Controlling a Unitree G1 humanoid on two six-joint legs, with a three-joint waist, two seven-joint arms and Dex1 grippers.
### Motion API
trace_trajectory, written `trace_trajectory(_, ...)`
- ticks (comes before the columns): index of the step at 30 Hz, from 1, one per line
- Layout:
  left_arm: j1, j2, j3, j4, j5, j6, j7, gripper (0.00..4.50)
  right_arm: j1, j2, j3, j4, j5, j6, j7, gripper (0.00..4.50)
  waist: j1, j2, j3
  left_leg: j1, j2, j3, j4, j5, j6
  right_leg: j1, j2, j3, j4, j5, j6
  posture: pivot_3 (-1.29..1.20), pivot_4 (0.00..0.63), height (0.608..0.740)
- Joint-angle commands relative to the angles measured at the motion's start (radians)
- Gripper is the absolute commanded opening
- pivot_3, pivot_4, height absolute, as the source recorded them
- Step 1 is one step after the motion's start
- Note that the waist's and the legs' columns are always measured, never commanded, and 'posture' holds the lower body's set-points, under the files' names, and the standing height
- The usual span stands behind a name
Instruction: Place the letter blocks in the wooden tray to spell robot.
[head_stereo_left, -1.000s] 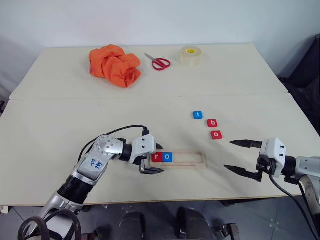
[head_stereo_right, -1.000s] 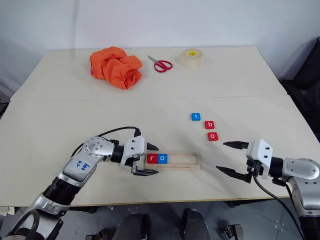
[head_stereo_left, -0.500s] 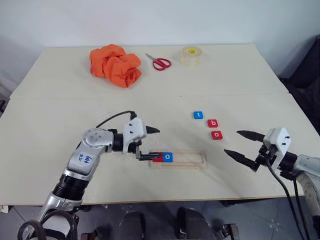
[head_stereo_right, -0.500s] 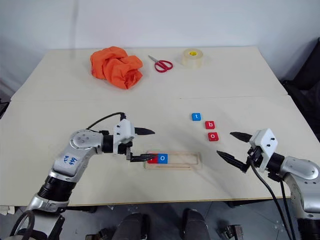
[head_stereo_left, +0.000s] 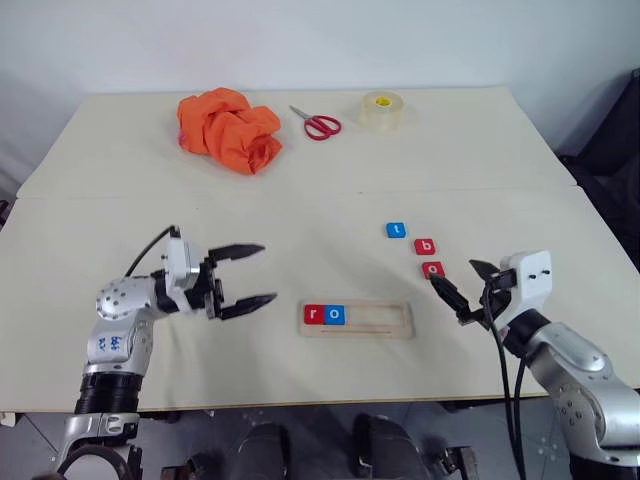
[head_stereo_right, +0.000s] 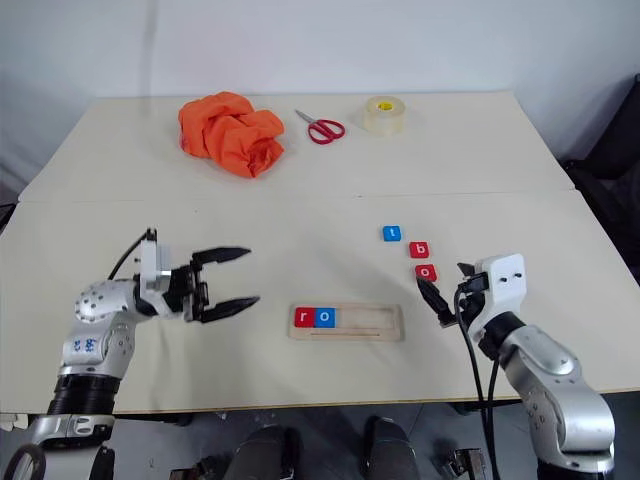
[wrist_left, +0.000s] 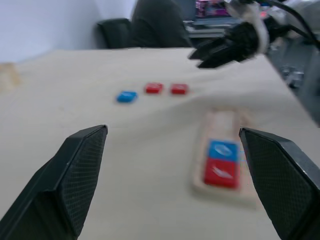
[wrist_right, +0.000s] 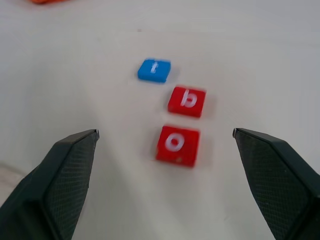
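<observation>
The wooden tray lies near the table's front edge. It holds a red "r" block and a blue "o" block at its left end. Three more letter blocks sit loose behind its right end: a blue "t", a red "b" and a red "o". My left gripper hangs open and empty, left of the tray and pointing toward it. My right gripper is open just right of the red "o" block, which lies ahead between its fingers, apart from them.
At the back of the table lie a crumpled orange cloth, red-handled scissors and a roll of clear tape. A seam crosses the table from side to side. A dark chair stands past the right edge.
My left gripper drew back leftward from the tray's left end, staying open. My right gripper swung in toward the red "o" block and rolled. The tray and blocks did not move.
</observation>
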Motion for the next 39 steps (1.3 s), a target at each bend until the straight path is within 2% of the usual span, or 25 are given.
trace_trajectory(1,0.003,0.012,-0.005,0.028,0.000,-0.047,-0.047,4.48,0.034,-0.004,-0.003,-0.138,0.031,0.071,-0.046,4.50,0.003,-0.001,0.000,0.000,0.000,0.000,0.000,0.000,0.000,0.000,0.000,0.000,0.000,0.000,0.000,0.00,0.150,0.740)
trace_trajectory(12,-0.051,0.011,-0.022,0.118,0.021,-0.083,-0.077,4.48,0.061,-0.017,-0.043,-0.221,0.071,0.236,-0.120,4.50,0.003,-0.002,-0.001,0.000,0.000,-0.001,0.000,-0.001,0.001,0.000,0.000,0.000,0.000,0.000,0.000,0.00,0.150,0.740)
trace_trajectory(24,-0.057,0.001,-0.028,0.099,0.013,-0.074,-0.056,4.48,-0.023,-0.021,-0.047,-0.212,0.082,0.279,-0.147,4.50,-0.018,-0.002,-0.001,0.000,0.000,-0.001,-0.001,-0.001,0.002,0.000,0.000,0.000,0.000,0.000,0.000,0.00,0.150,0.740)
trace_trajectory(30,-0.042,-0.011,-0.028,0.055,-0.002,-0.060,-0.036,4.48,-0.127,-0.028,-0.037,-0.176,0.076,0.311,-0.158,4.50,-0.021,-0.003,-0.001,0.000,0.000,-0.001,-0.001,-0.001,0.002,0.000,0.000,0.000,0.000,0.000,0.000,0.00,0.150,0.740)
trace_trajectory(39,0.031,-0.018,-0.033,-0.078,-0.022,-0.011,-0.003,4.48,-0.406,-0.040,0.090,0.098,-0.004,0.397,-0.174,4.50,-0.025,-0.003,-0.001,-0.001,0.000,-0.001,-0.001,-0.001,0.002,-0.001,0.000,0.000,0.000,0.000,0.000,0.00,0.150,0.740)
